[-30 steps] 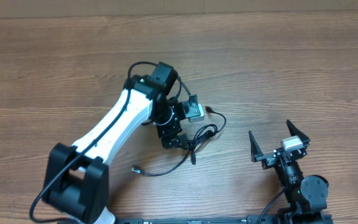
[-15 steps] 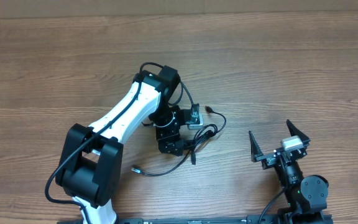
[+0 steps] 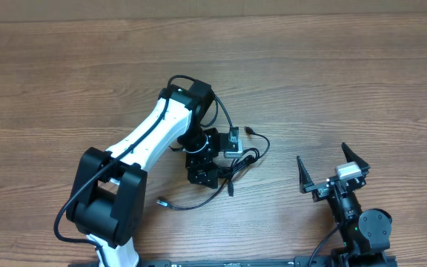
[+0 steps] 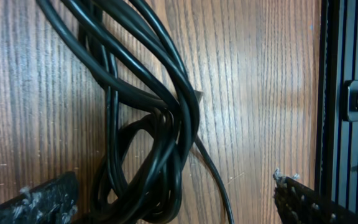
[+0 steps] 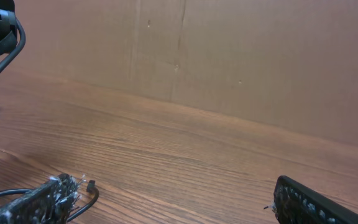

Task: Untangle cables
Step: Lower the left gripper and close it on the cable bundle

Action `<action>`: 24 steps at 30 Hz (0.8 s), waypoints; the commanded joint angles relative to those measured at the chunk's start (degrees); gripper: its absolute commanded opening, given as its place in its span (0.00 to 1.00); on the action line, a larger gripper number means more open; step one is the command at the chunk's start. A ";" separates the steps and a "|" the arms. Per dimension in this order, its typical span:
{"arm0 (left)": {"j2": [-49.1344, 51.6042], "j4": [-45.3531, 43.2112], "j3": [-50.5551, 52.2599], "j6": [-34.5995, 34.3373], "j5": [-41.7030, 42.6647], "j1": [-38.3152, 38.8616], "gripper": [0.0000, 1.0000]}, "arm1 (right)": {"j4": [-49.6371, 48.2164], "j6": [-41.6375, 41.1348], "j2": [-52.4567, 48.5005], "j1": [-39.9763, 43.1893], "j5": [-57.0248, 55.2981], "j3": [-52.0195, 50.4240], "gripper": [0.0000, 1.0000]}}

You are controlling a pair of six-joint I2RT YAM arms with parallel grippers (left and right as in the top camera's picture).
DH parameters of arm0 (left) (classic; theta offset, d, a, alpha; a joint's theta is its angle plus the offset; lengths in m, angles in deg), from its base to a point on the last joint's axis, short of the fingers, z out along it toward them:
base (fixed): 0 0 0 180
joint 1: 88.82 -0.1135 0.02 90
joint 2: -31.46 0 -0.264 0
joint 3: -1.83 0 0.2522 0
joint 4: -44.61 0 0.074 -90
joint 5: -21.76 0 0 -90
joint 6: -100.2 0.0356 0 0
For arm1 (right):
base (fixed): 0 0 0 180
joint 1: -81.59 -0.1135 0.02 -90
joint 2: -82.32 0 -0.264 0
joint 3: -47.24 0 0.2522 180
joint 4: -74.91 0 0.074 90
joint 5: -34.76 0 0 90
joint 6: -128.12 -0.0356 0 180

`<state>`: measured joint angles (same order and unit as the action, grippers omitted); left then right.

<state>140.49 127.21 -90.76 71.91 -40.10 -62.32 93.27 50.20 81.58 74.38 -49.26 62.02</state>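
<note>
The cables (image 3: pixel 237 162) are thin black cords bunched in a knot near the table's middle, with loose ends and plugs (image 3: pixel 250 130) trailing out. My left gripper (image 3: pixel 207 176) points down at a slant over the knot. In the left wrist view the bunched loops (image 4: pixel 160 149) lie between its two open fingers (image 4: pixel 178 202), which touch nothing. My right gripper (image 3: pixel 332 169) is open and empty at the front right, well apart from the knot. One plug end (image 5: pixel 91 185) shows at the lower left of the right wrist view.
A single strand runs from the knot to a plug (image 3: pixel 162 200) at the front left. The black frame rail (image 4: pixel 347 93) lies along the table's front edge. A brown wall (image 5: pixel 229 56) stands behind the wooden table (image 3: pixel 347 89).
The left arm has swung its base links to the right and lowered its gripper a little over the knot. The cables and the right arm have not moved.
</note>
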 commanded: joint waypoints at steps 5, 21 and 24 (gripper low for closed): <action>0.37 0.15 0.92 1.73 2.01 -0.22 0.96 | -0.20 0.20 0.57 0.20 -0.13 -0.52 1.00; 0.37 -1.79 5.88 0.00 1.92 -0.22 0.81 | -0.20 0.17 0.57 0.20 -0.13 -0.52 1.00; 0.37 -2.51 5.88 -0.02 2.01 -0.22 0.82 | -0.20 0.20 0.57 0.20 -0.13 -0.52 1.00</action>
<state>140.51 125.33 -85.25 71.89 -39.29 -62.32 93.25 50.22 81.58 74.38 -49.26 62.02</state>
